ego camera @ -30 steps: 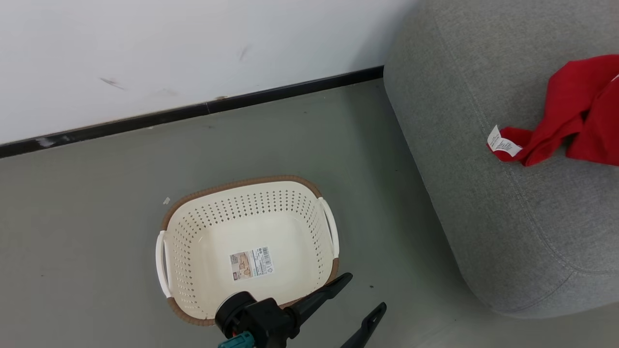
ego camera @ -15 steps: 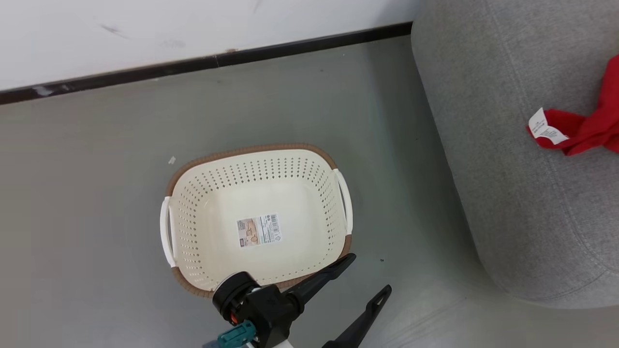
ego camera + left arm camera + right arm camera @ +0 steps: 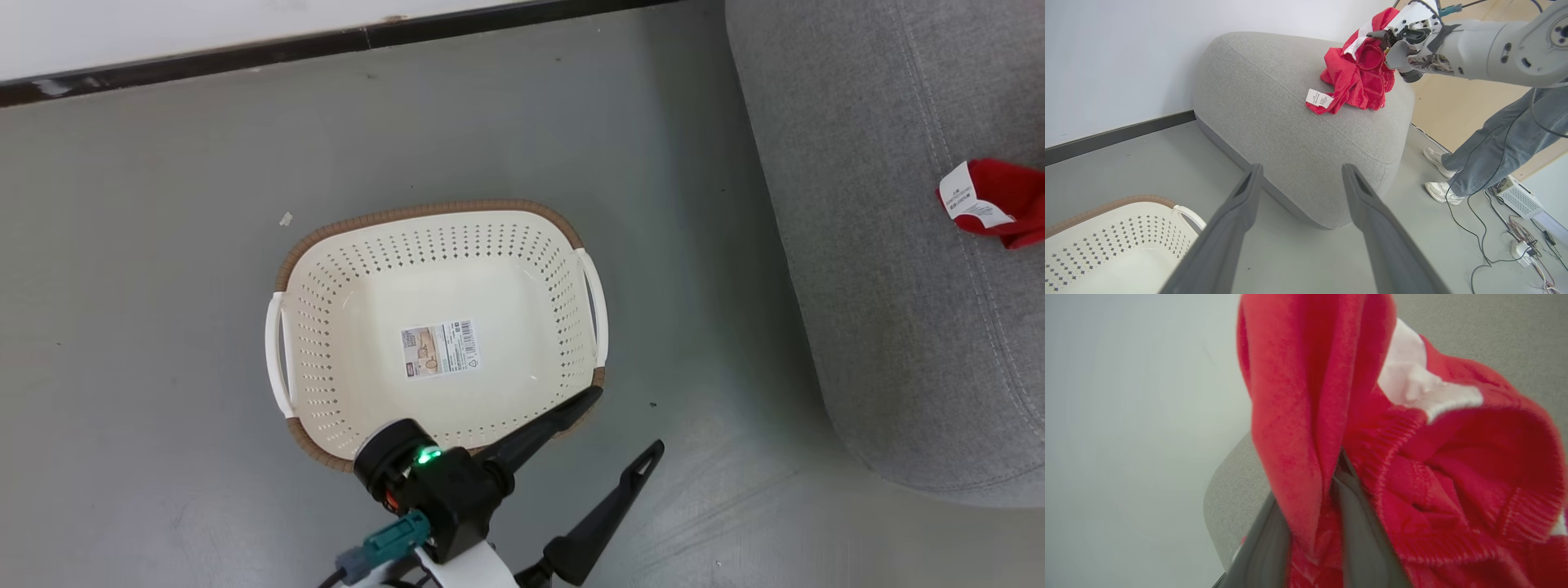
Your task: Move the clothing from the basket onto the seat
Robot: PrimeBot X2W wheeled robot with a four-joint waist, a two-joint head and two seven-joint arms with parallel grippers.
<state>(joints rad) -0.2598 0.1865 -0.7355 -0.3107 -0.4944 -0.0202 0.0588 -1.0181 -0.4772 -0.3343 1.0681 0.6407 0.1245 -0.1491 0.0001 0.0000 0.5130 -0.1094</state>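
The cream basket point(image 3: 424, 208) stands on the floor with just a paper sticker inside; its rim also shows in the left wrist view point(image 3: 1106, 245). My left gripper point(image 3: 627, 420) hangs open over the basket's near right corner, nothing between its fingers point(image 3: 1302, 167). The red clothing point(image 3: 1359, 77) lies heaped on the grey seat point(image 3: 1290, 122), white care label at the front. In the head view the seat point(image 3: 882, 245) carries a corner of the clothing point(image 3: 1008, 216). My right gripper point(image 3: 1378, 36) is at the heap's top, with a fold of clothing point(image 3: 1412, 477) between its fingers point(image 3: 1359, 539).
A person in jeans and white shoes point(image 3: 1494, 143) stands right of the seat, among cables and a small white box point(image 3: 1519, 200). A white wall with a dark baseboard point(image 3: 326, 41) runs behind the basket. Grey floor point(image 3: 694, 286) separates basket and seat.
The head camera has tilted down and turned left, so basket and seat shift up and right in the picture. The left gripper stays open by the basket.
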